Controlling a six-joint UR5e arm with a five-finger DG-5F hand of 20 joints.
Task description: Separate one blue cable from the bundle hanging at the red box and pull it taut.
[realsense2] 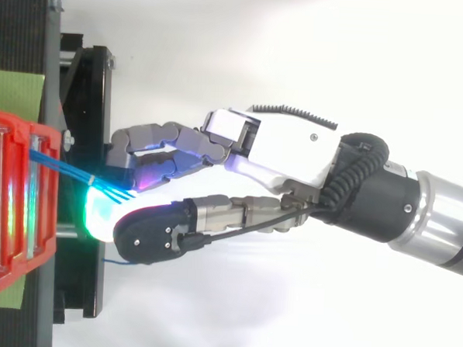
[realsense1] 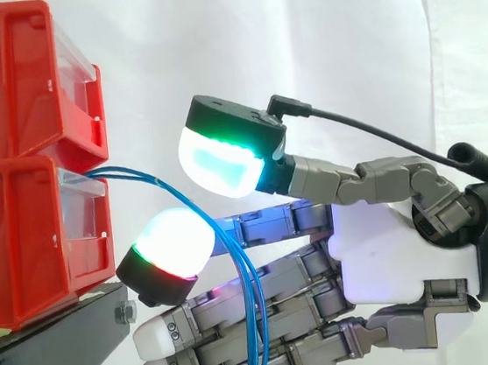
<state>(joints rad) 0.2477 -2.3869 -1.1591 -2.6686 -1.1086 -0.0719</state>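
Observation:
A bundle of thin blue cables (realsense2: 68,171) comes out between two stacked red boxes (realsense1: 29,233) at the left, arcs to the right and hangs down in front of my hand (realsense1: 393,253). The hand reaches in from the right at box height. Its thumb, with a green-cyan pad (realsense1: 220,163), sits above the cables. One finger with a white-green pad (realsense1: 172,243) sits just below them. A gap shows between the two pads, and the cables run through it. The other fingers lie straight underneath. In the top view the hand (realsense2: 287,145) meets the cables close to the red box (realsense2: 12,209).
The red boxes rest on a black stand (realsense1: 50,341) whose edge lies just left of the fingertips. A green patch (realsense2: 14,91) lies beside the boxes in the top view. A white curtain hangs behind everything.

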